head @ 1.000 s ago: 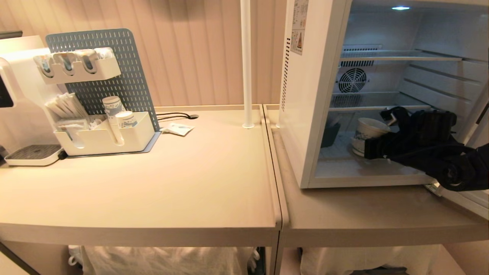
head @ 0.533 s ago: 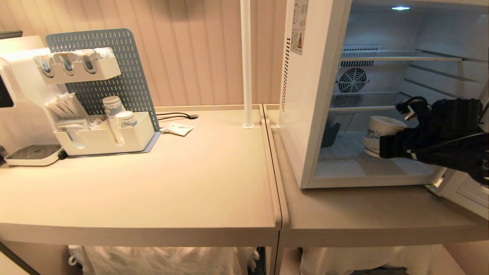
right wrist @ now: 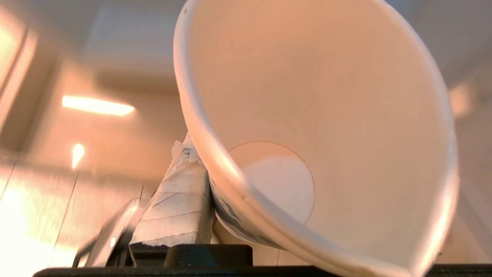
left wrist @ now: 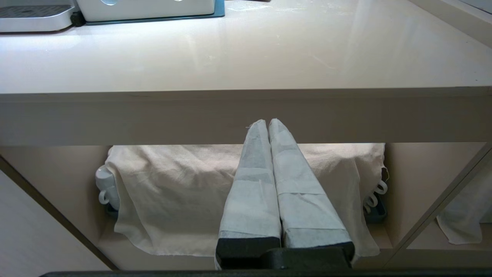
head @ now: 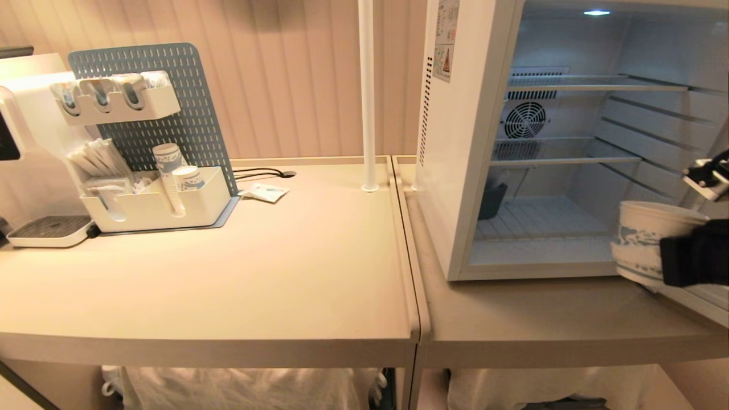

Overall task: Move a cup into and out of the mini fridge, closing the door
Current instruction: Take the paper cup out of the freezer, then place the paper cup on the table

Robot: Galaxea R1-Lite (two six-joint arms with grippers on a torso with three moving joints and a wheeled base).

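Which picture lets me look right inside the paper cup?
The right wrist view: the cup fills it, mouth toward the camera, empty down to its round bottom. The head view shows only its outside and blue pattern, held by the right hand beside the open mini fridge. The left wrist view misses it.

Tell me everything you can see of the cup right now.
The cup is white paper with a blue printed band, a rolled rim and a tapering body. It is empty, its round base bare inside. It stands roughly upright, clamped in the right gripper, a taped finger pressed on its outer wall. It hangs outside the mini fridge, before the lower right of the opening, above the counter.
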